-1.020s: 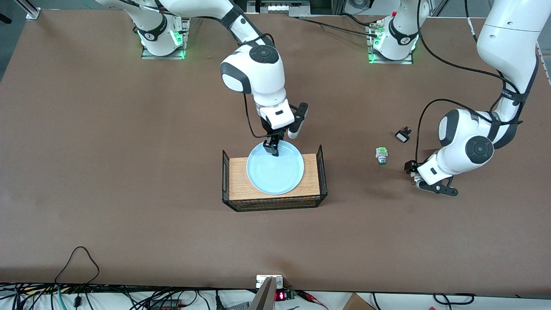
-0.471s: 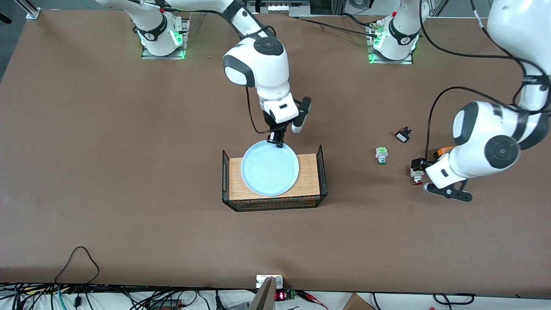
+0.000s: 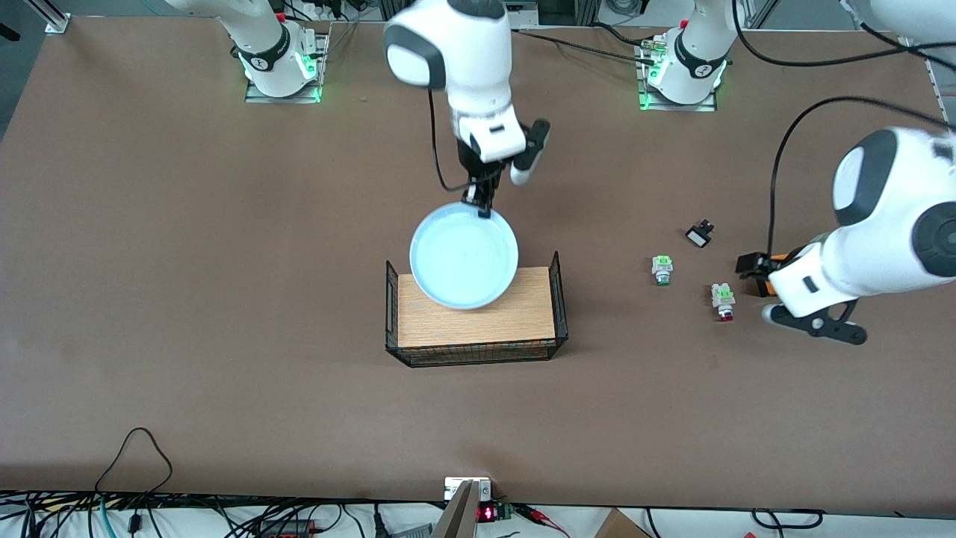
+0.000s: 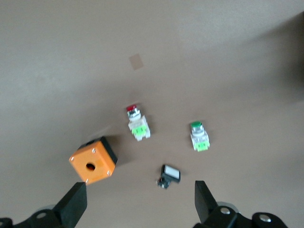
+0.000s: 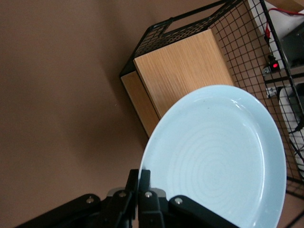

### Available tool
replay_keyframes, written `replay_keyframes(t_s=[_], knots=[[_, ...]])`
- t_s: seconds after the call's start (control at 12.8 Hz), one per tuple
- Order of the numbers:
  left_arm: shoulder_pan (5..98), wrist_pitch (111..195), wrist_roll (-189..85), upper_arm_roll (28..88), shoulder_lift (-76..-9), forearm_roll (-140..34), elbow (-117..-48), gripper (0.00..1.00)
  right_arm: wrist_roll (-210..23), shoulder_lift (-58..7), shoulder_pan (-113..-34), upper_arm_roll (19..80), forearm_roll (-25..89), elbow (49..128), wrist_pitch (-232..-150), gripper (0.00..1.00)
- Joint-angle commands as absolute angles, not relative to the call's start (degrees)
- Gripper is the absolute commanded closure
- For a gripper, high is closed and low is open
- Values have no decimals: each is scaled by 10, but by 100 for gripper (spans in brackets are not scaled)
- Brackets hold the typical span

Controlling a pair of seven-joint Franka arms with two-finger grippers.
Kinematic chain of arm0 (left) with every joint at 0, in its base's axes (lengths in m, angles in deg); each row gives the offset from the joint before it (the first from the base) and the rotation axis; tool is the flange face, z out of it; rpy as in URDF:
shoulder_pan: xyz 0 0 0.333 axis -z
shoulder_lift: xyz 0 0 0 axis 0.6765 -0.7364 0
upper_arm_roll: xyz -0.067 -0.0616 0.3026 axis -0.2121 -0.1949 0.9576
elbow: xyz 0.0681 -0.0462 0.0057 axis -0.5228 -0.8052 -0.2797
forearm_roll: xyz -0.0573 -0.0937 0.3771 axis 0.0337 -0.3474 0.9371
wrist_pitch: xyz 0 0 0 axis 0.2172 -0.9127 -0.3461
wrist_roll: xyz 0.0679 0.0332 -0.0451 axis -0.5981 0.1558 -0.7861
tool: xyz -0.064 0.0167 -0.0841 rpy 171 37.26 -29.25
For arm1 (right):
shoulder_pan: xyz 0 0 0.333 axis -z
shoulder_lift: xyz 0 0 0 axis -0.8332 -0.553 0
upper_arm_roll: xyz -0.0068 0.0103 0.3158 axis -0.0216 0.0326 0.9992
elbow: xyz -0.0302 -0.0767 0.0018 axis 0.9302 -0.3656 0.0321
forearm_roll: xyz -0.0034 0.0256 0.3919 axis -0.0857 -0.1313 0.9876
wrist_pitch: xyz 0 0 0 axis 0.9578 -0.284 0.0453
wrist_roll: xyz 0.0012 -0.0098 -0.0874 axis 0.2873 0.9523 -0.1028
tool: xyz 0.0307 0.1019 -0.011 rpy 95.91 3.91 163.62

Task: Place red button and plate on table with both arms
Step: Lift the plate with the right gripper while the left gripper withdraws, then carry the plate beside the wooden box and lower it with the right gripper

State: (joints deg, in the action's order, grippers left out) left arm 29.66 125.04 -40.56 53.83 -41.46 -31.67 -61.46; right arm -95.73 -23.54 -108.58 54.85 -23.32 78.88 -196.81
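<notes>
Two white jointed arms work over the large brown matte table point(image 3: 187, 314). Nearest the front camera, roughly midway along the table's length, sits a small light-wood board with black wire sides point(image 3: 478, 317). Toward the left arm's end of the table, the tiny push-button switch with the red tip and green rear block point(image 3: 723, 300) lies on the bare surface, free of any grip. Just beside it, slightly farther from the camera, lies the similar switch with a green tip point(image 3: 662, 269), then a small black-and-white part point(image 3: 698, 236), and an orange square box with a hole in its face point(image 4: 93, 160). The left gripper point(image 4: 137, 202) hangs above these small parts with its fingers point(image 4: 75, 203) spread wide, holding nothing. Farther back, the round pale blue shallow plate point(image 3: 463, 254) is lifted in the air over the board's edge farthest from the camera, tilted. The right gripper point(image 3: 482, 200) pinches the plate's rim, fingers clamped narrowly on it.
</notes>
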Motion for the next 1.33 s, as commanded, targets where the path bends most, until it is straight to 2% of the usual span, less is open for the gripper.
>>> replay_keyframes(t_s=[0.0, 0.08, 0.16, 0.31, 0.47, 0.55, 0.78, 1.25], knots=[[299, 1197, -386, 551, -372, -363, -597, 0, -927, -181, -1090, 544, -255, 804, -1883, 100], [323, 1197, -391, 567, -351, -367, -614, 0, -922, -168, -1086, 543, -269, 810, -1853, 100], [353, 1205, -387, 629, -317, -388, -635, 0, -905, -156, -1078, 536, -281, 818, -1824, 100], [387, 1251, -386, 706, -255, -456, -708, 0, -840, -132, -1075, 514, -327, 860, -1814, 100], [402, 1348, -394, 724, -182, -454, -809, 0, -801, -131, -1071, 482, -342, 889, -1818, 100], [402, 1371, -394, 724, -150, -453, -846, 0, -783, -132, -1061, 472, -342, 902, -1822, 100], [401, 1362, -398, 723, -146, -450, -852, 0, -742, -140, -1004, 471, -342, 936, -1836, 100], [402, 1340, -400, 717, -153, -443, -836, 0, -653, -148, -919, 471, -342, 1081, -1974, 100]])
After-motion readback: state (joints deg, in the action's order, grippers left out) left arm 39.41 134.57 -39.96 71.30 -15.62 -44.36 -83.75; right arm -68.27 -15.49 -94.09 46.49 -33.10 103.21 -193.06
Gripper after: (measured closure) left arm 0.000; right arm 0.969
